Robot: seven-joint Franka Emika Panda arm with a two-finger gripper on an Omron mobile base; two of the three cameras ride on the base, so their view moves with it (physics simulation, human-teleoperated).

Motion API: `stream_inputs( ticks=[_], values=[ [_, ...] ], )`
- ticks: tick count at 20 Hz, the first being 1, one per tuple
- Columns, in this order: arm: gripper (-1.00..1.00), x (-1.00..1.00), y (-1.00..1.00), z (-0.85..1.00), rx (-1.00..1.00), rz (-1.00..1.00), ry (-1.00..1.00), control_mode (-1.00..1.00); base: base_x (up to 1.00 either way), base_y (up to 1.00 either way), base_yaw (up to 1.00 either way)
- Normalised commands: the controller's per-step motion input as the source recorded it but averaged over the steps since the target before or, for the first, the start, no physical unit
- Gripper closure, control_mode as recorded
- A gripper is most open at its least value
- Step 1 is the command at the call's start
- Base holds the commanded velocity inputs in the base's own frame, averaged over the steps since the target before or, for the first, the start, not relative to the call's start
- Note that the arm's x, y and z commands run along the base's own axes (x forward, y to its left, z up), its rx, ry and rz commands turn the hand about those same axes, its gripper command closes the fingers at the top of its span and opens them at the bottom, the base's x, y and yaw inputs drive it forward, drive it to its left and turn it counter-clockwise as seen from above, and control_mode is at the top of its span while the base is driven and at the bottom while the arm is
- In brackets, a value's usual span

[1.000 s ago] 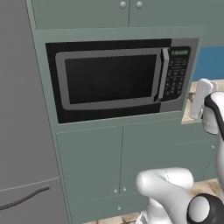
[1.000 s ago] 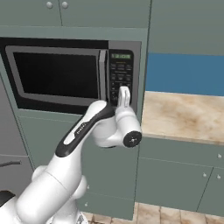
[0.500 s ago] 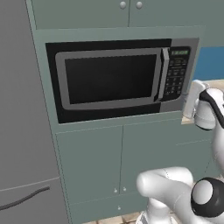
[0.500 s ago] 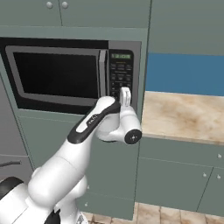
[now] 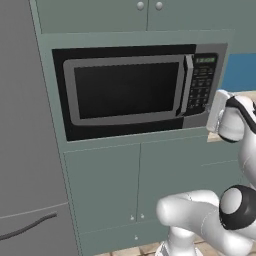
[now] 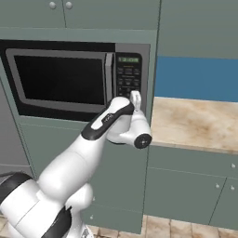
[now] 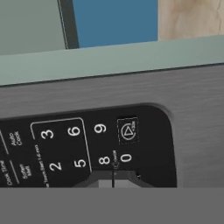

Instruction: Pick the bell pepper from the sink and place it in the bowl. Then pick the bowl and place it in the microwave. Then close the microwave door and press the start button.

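Found the built-in black and dark grey microwave [image 5: 135, 92] set into pale green-grey cabinets [image 5: 105, 185], with its wide black door with silver-grey frame [image 5: 125, 90] lying flat and closed against the body. Could not see through the dark window, so could not tell about the mottled marble-like bowl and the small red bell pepper; judged both to be inside already, going by the closed door. Saw the white arm's two-finger gripper [image 6: 135, 98] raised in front of the black keypad panel [image 6: 128, 74], at its lower part, very close to the surface or touching it. Noted in the hand view the two dark finger tips [image 7: 113, 178] pressed together with no gap and nothing between them, pointing at the bottom row of keys, just beside the "0" and the "8". Noted also a small square button with a triangle mark [image 7: 128, 131] close beside the "0" and the "9", taken to be the start button. Judged the last step, the press on start, to be in hand. Feared a press on a wrong key, caused by the tips sitting nearer to the digits than to the triangle button. Feared also a push too light to register, or a glancing slide across the smooth panel, caused by the tilted approach of the hand.
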Motion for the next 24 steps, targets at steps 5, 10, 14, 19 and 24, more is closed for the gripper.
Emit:
stream_inputs(
  ticks=[5, 10, 14, 19, 24],
  values=[
    [1.0, 0.07, -0.1, -0.05, 0.0, 0.0, -0.02, -1.0, 0.0, 0.0, 0.0],
    [1.0, 0.26, -0.03, -0.07, 0.0, 0.0, -0.01, -1.0, 0.0, 0.0, 0.0],
    [1.0, 0.38, 0.0, -0.11, 0.0, 0.0, 0.0, -1.0, 0.0, 0.0, 0.0],
    [1.0, 0.25, -0.01, -0.2, 0.0, 0.0, -0.03, -1.0, 0.0, 0.0, 0.0],
    [1.0, 0.2, -0.05, -0.17, 0.0, 0.0, -0.04, -1.0, 0.0, 0.0, 0.0]
  ],
)
